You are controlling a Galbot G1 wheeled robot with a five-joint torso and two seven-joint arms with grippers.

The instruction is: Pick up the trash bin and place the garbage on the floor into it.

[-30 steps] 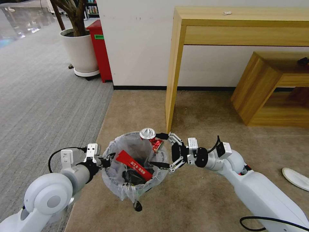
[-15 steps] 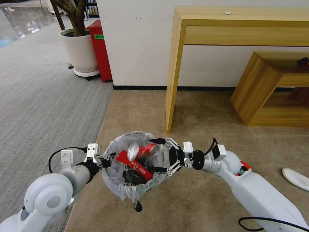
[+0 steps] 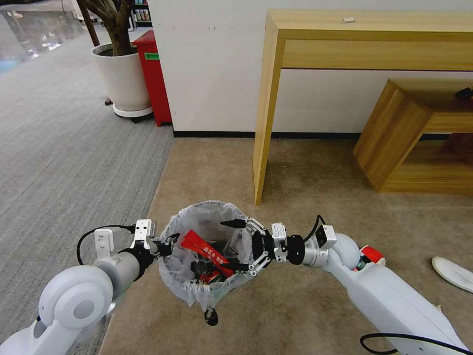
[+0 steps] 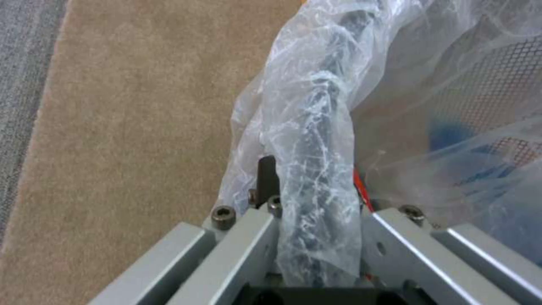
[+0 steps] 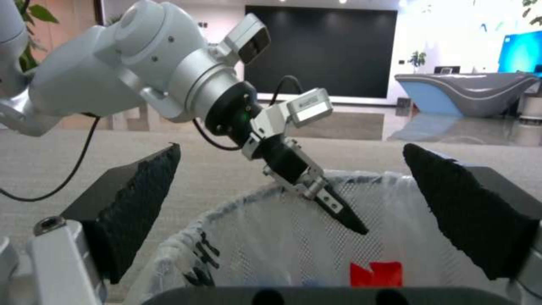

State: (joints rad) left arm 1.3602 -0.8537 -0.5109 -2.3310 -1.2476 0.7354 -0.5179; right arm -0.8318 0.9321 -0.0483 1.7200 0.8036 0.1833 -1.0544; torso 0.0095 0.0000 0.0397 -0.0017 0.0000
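The trash bin (image 3: 183, 276), lined with a crinkly white bag, hangs above the beige floor (image 3: 305, 305). My left gripper (image 3: 165, 246) is shut on its near-left rim; the left wrist view shows the bagged rim (image 4: 316, 140) pinched in that gripper (image 4: 313, 190). My right gripper (image 3: 230, 245) stands open over the bin's right rim, nothing between its black pads (image 5: 141, 203). Inside the bin lie a red wrapper (image 3: 204, 250) and a crushed red can (image 3: 209, 277). The right wrist view looks across the bin (image 5: 271, 241) at the left gripper (image 5: 333, 207). A white slipper (image 3: 453, 273) lies on the floor.
A wooden table leg (image 3: 263, 148) stands just behind the bin, with a low wooden shelf (image 3: 409, 138) to the right. A red-and-white bit of litter (image 3: 372, 254) shows behind my right arm. A potted plant (image 3: 120, 79) and red box (image 3: 152, 74) stand on grey ribbed carpet (image 3: 64, 148).
The red can dropped from beside my right gripper into the bin and sank under the wrapper. My open right gripper moved left and lower over the rim. The left arm held still.
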